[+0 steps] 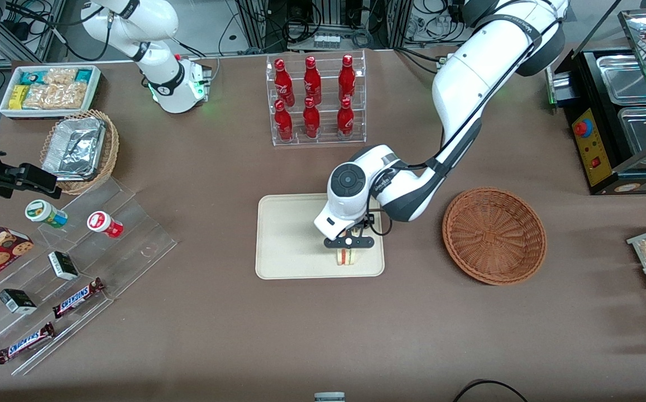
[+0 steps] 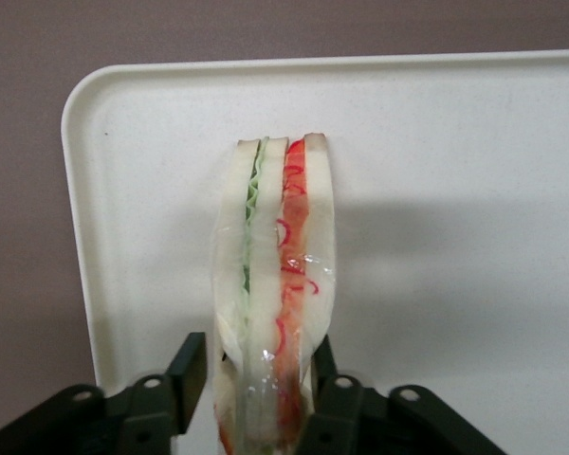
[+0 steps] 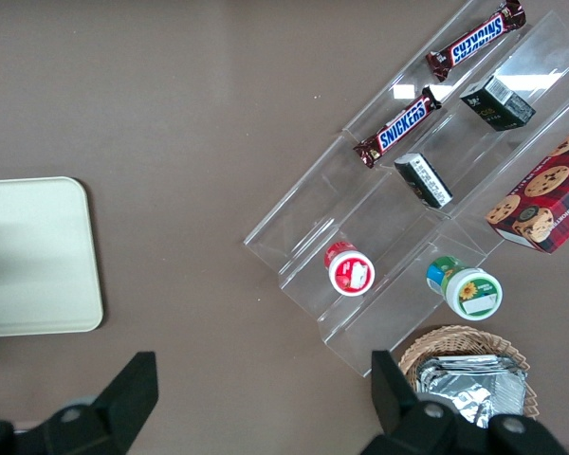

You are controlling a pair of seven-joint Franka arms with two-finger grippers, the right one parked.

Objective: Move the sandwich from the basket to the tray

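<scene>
The sandwich [image 1: 348, 257] stands on its edge on the cream tray [image 1: 289, 234], near the tray's corner closest to the front camera and the basket. In the left wrist view the sandwich [image 2: 277, 265] shows white bread with green and red filling under clear wrap, resting on the tray [image 2: 455, 190]. My left gripper [image 1: 348, 249] hangs just above it. In that wrist view the gripper [image 2: 259, 379] is open, straddling the wedge: one finger [image 2: 192, 370] stands a sliver clear of it and the other lies against the wrap. The reddish-brown basket [image 1: 494, 235] sits beside the tray, toward the working arm's end, with nothing in it.
A clear rack of red bottles [image 1: 316, 100] stands farther from the front camera than the tray. Toward the parked arm's end are a stepped acrylic stand [image 1: 77, 268] with snacks, a tan wicker basket with foil trays [image 1: 80, 149] and a white snack bin [image 1: 50, 89]. A black warmer cabinet [image 1: 624, 128] stands at the working arm's end.
</scene>
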